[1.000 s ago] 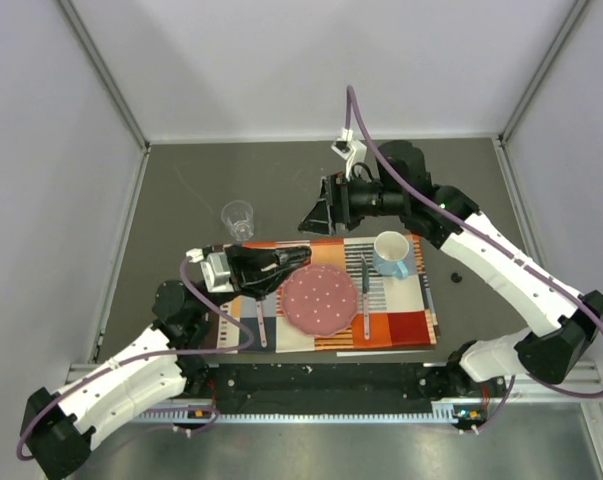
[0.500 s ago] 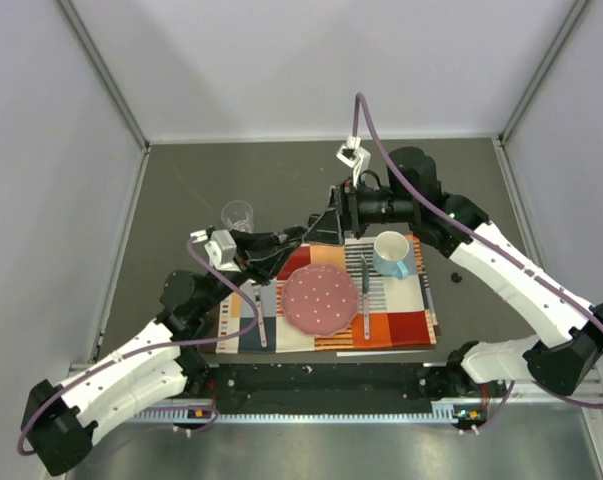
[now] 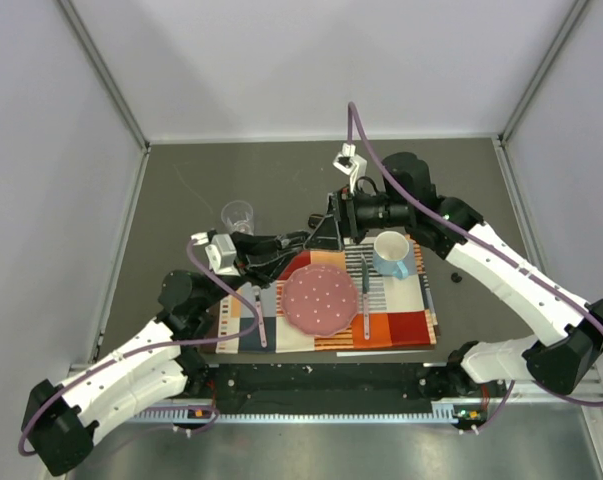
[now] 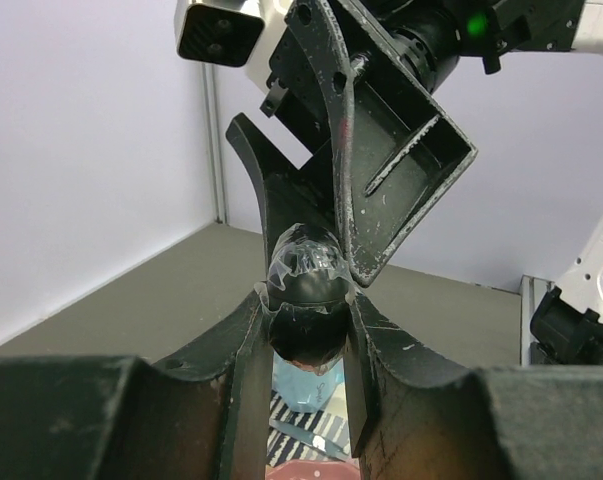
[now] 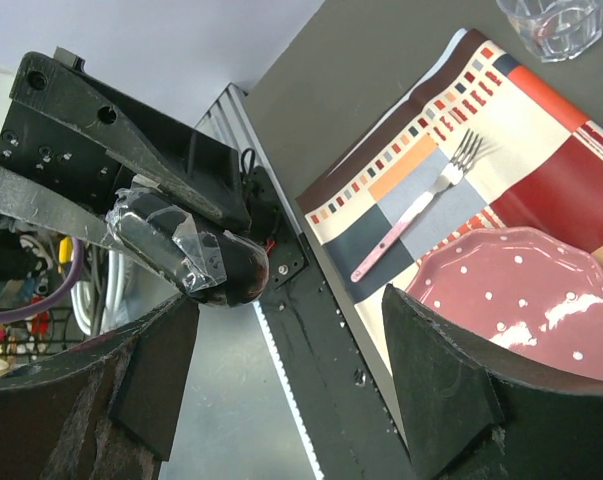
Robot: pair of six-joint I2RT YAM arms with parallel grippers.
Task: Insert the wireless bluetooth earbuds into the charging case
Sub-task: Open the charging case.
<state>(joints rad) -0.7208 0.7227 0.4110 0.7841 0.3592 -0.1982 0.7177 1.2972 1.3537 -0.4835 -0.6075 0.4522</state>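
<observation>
1. A dark grey table [image 3: 201, 190] stood between pale walls with metal frame posts at the corners; its far half lay bare, and a patchwork placemat [image 3: 411, 320] took up the near middle.
2. The left arm reached up from its base at the near left, elbow bent, wrist level above the placemat's far left corner; the left gripper [image 4: 306, 305] was clamped tight on the charging case [image 5: 231, 272], held in the air with its rounded end poking past the fingertips and clear film wrapped round it.
3. The right arm came from the near right, arched high over the table and doubled back toward the left arm; the right gripper [image 5: 291, 305] faced the left one head-on, jaws spread wide with nothing held, and the case's free end sat between its fingers, nearer one than the other.
4. From the left wrist, one right finger seemed to touch the case's top; I could not tell for sure.
5. The two grippers met between a glass [image 3: 238, 214] and a blue mug [image 3: 391, 252], above the far rim of a pink dotted plate [image 3: 321, 300]; a fork [image 5: 421, 205] lay on the placemat just beside the plate.
6. A tiny black speck, likely an earbud [image 3: 457, 277], lay on bare table just right of the placemat, close to the right forearm; too small to be sure.
7. Open table ran behind and to the left; the near edge was crowded by the arm bases and a rail.
</observation>
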